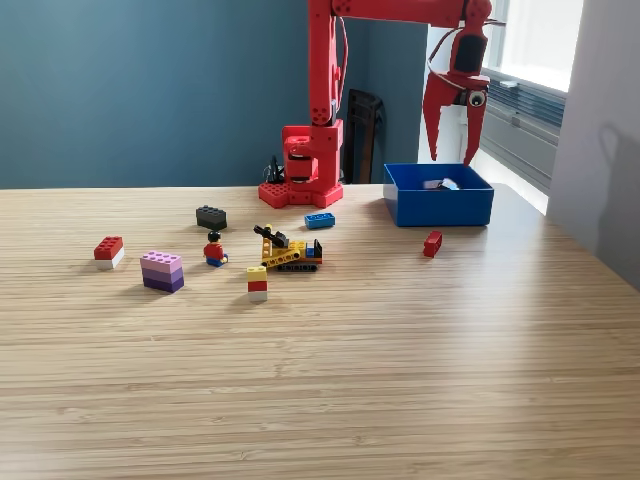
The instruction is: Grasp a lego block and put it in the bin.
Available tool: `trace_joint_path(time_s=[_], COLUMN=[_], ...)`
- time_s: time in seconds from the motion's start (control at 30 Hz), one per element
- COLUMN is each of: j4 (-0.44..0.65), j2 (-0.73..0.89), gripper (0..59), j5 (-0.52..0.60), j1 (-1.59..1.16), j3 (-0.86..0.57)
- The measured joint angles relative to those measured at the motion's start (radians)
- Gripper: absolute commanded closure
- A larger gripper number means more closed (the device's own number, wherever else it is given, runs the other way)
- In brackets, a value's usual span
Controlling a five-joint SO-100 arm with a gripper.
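The blue bin (438, 205) stands at the back right of the wooden table, with a small pale piece (441, 184) lying inside it. My red gripper (455, 158) hangs just above the bin, jaws pointing down and spread, nothing between them. Lego blocks lie scattered on the table: a small red one (432, 243) in front of the bin, a blue one (319, 220), a dark one (211, 216), a red-and-white one (108, 251), a pink-and-purple stack (162, 271) and a yellow-red-white stack (257, 283).
The arm's red base (301, 170) stands behind the blocks at the table's back edge. A lego figure (214, 250) and a yellow lego vehicle (290, 253) sit mid-table. A dark chair (362, 135) stands behind the table; a white wall (600, 130) bounds the exterior view's right.
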State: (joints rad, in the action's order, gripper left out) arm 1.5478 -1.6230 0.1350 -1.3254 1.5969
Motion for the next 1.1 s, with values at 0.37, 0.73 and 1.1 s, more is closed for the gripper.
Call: trace_joint_path(time_s=[0.37,0.73,1.1], j4=[0.026,0.026,0.026], j2=[0.000,0.000,0.000], gripper=[47.3,48.7,49.4], j5=[0.051,0.054,0.025], j1=[0.141,0.465,0.785], j3=[-0.086,-0.129,-0.129])
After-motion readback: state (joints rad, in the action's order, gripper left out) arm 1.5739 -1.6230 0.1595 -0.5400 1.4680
